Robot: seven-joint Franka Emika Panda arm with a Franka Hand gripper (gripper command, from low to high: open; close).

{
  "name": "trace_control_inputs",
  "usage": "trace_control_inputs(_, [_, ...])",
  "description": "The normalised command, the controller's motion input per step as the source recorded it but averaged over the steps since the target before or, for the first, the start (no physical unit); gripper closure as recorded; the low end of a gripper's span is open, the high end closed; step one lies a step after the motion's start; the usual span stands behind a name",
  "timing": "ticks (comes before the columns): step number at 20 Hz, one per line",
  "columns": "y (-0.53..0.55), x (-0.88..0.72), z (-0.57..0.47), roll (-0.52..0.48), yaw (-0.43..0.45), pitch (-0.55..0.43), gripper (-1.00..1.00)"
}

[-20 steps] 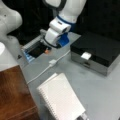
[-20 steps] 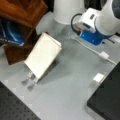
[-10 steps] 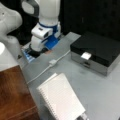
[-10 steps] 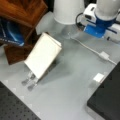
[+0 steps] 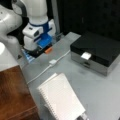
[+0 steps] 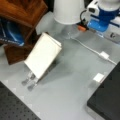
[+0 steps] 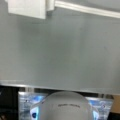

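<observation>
One tool (image 5: 37,48), its opening impossible to judge, hangs low over the desk's (image 5: 100,90) far edge, close above a small orange block (image 5: 48,50). Just beside that block, a white cable (image 5: 41,72) runs along the desk through a white adapter (image 5: 52,61), its long axis slanting away toward the black box (image 5: 97,50). An upright notebook (image 5: 61,97) stands well apart.

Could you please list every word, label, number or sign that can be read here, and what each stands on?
None can be read.
Dark marks on the rounded grey part at the wrist view's bottom: too blurred.
Blue printed sheet under the gripper: pattern only, no legible text.
Spiral notebook: blank cover.
</observation>
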Motion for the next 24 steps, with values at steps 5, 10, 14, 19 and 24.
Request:
trace_control_inputs(5, [0.09,-0.11,-0.15,0.176,-0.049,-0.186,1.00])
trace_control_inputs(10, [0.08,-0.09,-0.17,0.148,-0.025,-0.176,1.00])
trace_control_inputs(14, [0.06,-0.10,-0.17,0.141,-0.006,-0.157,1.00])
trace_control_inputs(19, [0.08,-0.11,-0.16,0.134,-0.012,-0.146,1.00])
trace_control_inputs(24, [0.12,-0.12,-0.15,0.128,-0.027,-0.129,1.00])
